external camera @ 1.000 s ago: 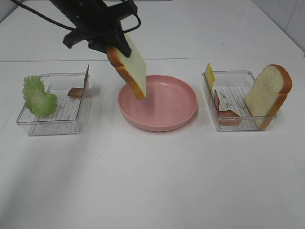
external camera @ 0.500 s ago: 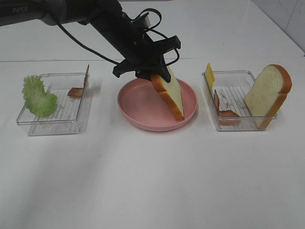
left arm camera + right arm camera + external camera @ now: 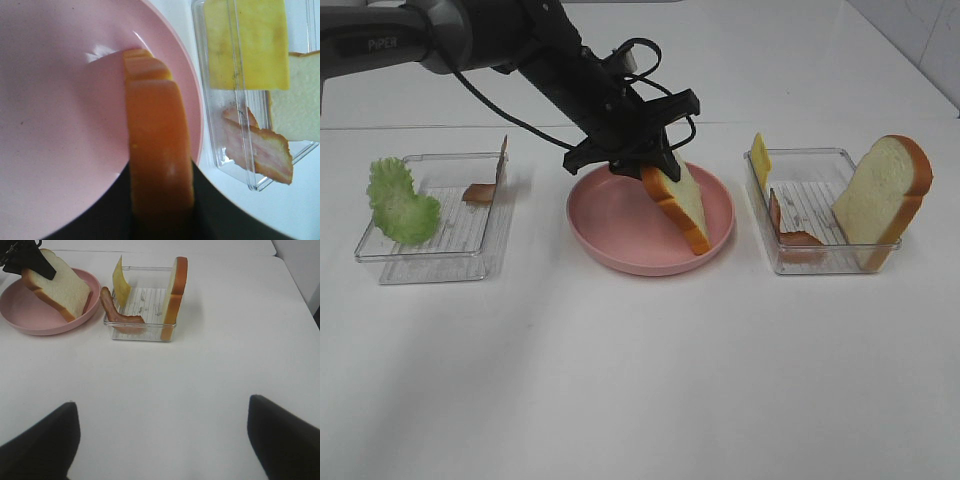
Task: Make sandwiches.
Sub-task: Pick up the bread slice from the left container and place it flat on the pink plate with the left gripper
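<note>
My left gripper (image 3: 645, 165) is shut on a white bread slice with orange-brown crust (image 3: 682, 205) and holds it tilted over the round pink plate (image 3: 610, 215). The slice's lower corner is at the plate's right side. The left wrist view shows the crust (image 3: 157, 165) edge-on above the plate (image 3: 60, 125). A second bread slice (image 3: 882, 195), yellow cheese (image 3: 760, 155) and bacon (image 3: 785, 230) stand in the right tray (image 3: 820, 262). Green lettuce (image 3: 400, 200) leans on the left tray (image 3: 470, 235), and a bacon piece (image 3: 478, 192) lies inside it. My right gripper (image 3: 165, 422) is open over bare table.
The white table has an edge line at the back. The right wrist view shows the right tray (image 3: 142, 332) with the bread (image 3: 175, 290), the cheese (image 3: 120, 280) and the bacon (image 3: 117, 310), and the plate (image 3: 30, 322) beside it.
My left gripper carried the bread slice down and to the right, from above the plate's left edge onto its right side. In the last half second it barely moved.
</note>
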